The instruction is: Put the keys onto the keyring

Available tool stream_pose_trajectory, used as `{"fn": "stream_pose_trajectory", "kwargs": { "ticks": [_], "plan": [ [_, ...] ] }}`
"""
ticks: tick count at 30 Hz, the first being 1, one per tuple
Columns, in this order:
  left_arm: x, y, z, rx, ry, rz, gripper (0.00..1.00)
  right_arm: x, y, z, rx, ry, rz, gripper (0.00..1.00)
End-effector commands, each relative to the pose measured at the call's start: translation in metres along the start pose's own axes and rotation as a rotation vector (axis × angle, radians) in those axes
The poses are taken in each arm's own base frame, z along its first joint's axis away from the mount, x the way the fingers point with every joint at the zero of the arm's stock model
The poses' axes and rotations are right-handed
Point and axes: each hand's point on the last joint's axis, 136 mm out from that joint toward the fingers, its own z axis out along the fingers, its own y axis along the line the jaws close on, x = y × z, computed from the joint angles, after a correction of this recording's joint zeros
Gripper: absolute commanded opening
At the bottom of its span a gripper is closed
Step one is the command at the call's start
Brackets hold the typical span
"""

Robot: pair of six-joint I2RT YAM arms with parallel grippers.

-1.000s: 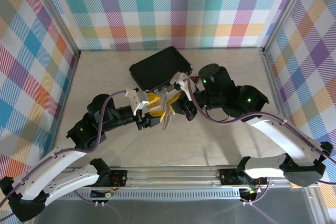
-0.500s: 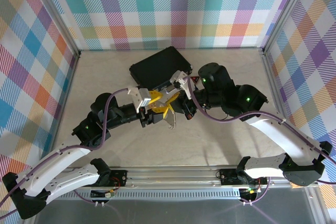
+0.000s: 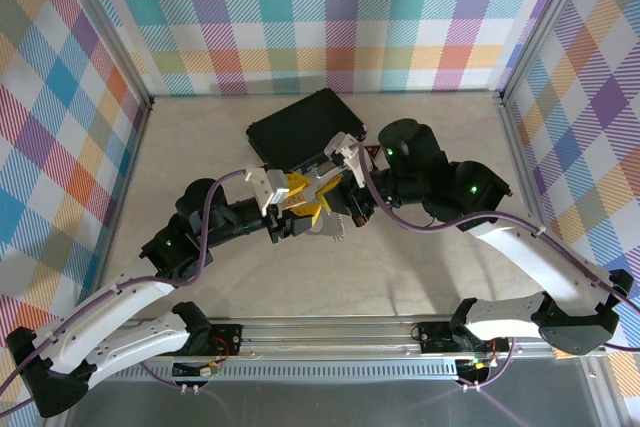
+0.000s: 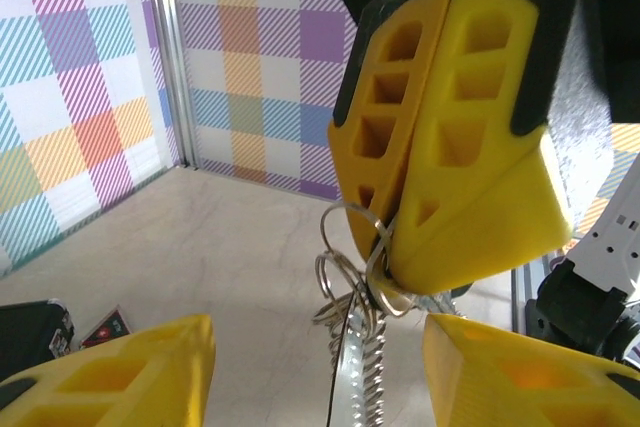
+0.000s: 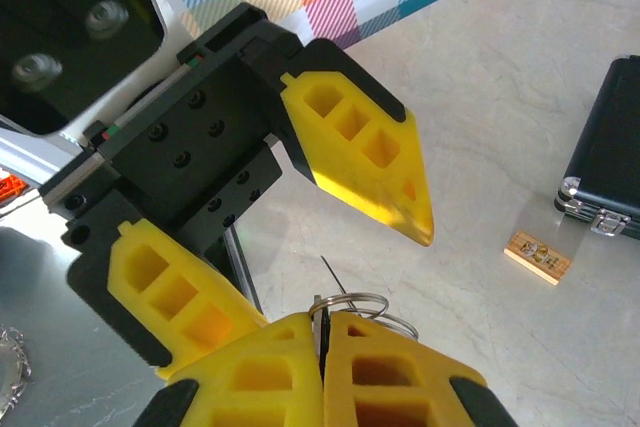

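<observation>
Pinching the keyring (image 4: 343,299) between yellow fingers pressed flat together, the right gripper (image 4: 383,265) holds its wire loops in the air above the table (image 5: 480,67), with a toothed silver strip (image 4: 368,387) dangling beneath them. The left gripper (image 4: 318,332) faces it with its own yellow fingers spread wide, one on each side of the right gripper's tips. Further off on the pale tabletop lie a small wooden block (image 5: 538,255) and, just beside it, a black case (image 5: 608,162).
</observation>
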Motion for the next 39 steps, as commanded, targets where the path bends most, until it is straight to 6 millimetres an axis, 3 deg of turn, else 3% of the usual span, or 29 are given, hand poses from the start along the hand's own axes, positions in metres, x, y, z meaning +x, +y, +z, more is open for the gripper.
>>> {"fn": "stream_pose_trajectory", "kwargs": {
  "ticks": [1,10,14,17,20,27,35,39],
  "plan": [
    [0.003,0.003,0.002,-0.016,-0.005,0.026,0.54,-0.023,0.003,-0.008,0.004,-0.070,-0.010,0.00],
    [-0.008,0.010,-0.006,-0.075,-0.047,0.050,0.40,-0.024,0.006,-0.010,-0.008,-0.074,-0.005,0.00],
    [-0.014,0.008,-0.008,-0.066,-0.062,0.051,0.39,-0.023,0.007,-0.009,-0.013,-0.071,0.000,0.00],
    [-0.017,0.003,-0.010,-0.043,-0.068,0.050,0.44,-0.023,0.007,-0.009,-0.011,-0.072,0.003,0.00],
    [-0.018,0.001,-0.012,-0.034,-0.069,0.049,0.58,-0.025,0.007,-0.010,-0.008,-0.080,0.005,0.00],
    [-0.017,0.001,-0.018,-0.056,-0.077,0.050,0.59,-0.027,0.005,-0.010,0.006,-0.086,0.009,0.00],
    [-0.015,-0.006,-0.015,-0.044,-0.061,0.079,0.43,-0.032,0.004,-0.011,0.013,-0.107,0.017,0.00],
    [-0.014,-0.006,-0.012,-0.047,-0.061,0.079,0.43,-0.033,0.004,-0.010,0.011,-0.108,0.020,0.00]
  ]
}}
